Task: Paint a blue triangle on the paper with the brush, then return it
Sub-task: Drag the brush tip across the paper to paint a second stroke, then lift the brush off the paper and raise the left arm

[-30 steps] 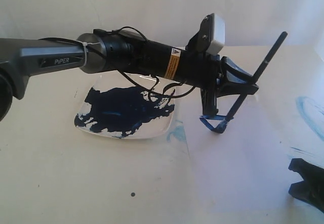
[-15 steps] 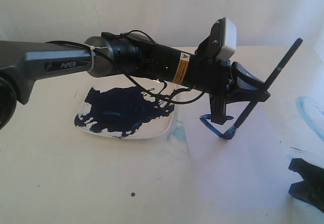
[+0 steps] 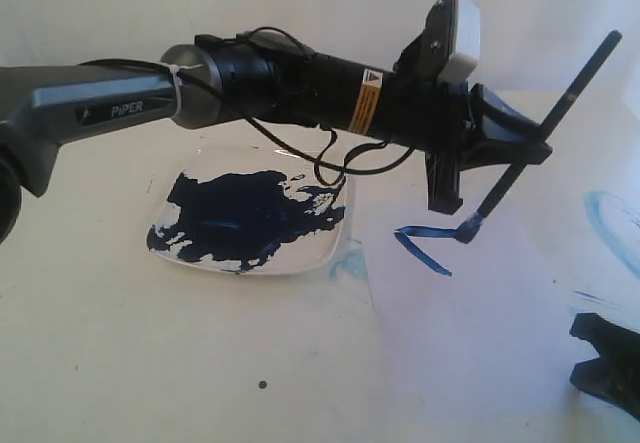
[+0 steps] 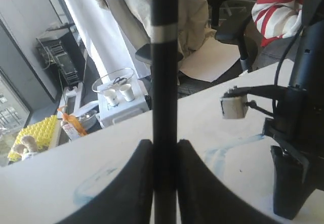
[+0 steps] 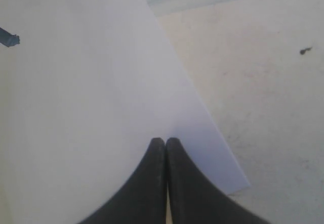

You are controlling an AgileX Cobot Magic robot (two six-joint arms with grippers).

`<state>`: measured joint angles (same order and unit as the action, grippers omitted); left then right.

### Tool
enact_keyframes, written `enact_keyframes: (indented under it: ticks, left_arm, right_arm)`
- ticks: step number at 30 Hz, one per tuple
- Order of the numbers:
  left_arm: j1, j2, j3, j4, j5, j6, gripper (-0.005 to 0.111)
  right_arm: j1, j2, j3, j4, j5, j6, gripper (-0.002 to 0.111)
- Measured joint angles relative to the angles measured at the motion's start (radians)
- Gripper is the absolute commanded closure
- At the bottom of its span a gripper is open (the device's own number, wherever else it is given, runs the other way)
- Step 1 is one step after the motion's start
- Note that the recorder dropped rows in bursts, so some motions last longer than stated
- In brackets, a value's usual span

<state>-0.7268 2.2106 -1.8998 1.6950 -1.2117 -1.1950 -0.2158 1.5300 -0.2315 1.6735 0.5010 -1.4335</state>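
My left gripper (image 3: pixel 530 153) reaches across the exterior view and is shut on the brush (image 3: pixel 560 98) at mid-handle. The black handle slants up to the right. The blue-stained bristle tip (image 3: pixel 468 228) sits at the right end of the blue triangle (image 3: pixel 425 245). Two of its dark strokes show, a flat top and a slant down to a point. In the left wrist view both fingers (image 4: pixel 136 183) clamp the brush (image 4: pixel 164 82). The right gripper (image 3: pixel 605 358) (image 5: pixel 165 144) is shut and empty, low over a corner of the paper (image 3: pixel 480 333) (image 5: pixel 76 107).
A glossy white dish (image 3: pixel 335 251) with a big navy paint blotch (image 3: pixel 240 218) lies left of the paper. Pale blue smears (image 3: pixel 610 223) mark the tabletop at the right. The right arm (image 4: pixel 298 133) stands at the right edge of the left wrist view.
The left arm has risen and shifted right. The brush tip went from the triangle's lower point up to the right end of its top stroke. The right gripper stayed put.
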Motion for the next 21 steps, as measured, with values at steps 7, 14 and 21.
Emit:
enact_keyframes:
  ticks: [7,14,21]
  left_arm:
    - [-0.009,-0.015,-0.048,-0.051,0.095,-0.019,0.107]
    - [-0.155,-0.015,-0.038,-0.293,0.677,0.144,0.107]
    - [-0.197,-0.015,-0.038,-0.725,0.856,0.405,0.107]
  right_arm:
    - [0.0,0.0,0.0,0.0,0.0,0.0,0.108]
    - [0.0,0.0,0.0,0.0,0.0,0.0,0.108]
    - [0.0,0.0,0.0,0.0,0.0,0.0,0.108]
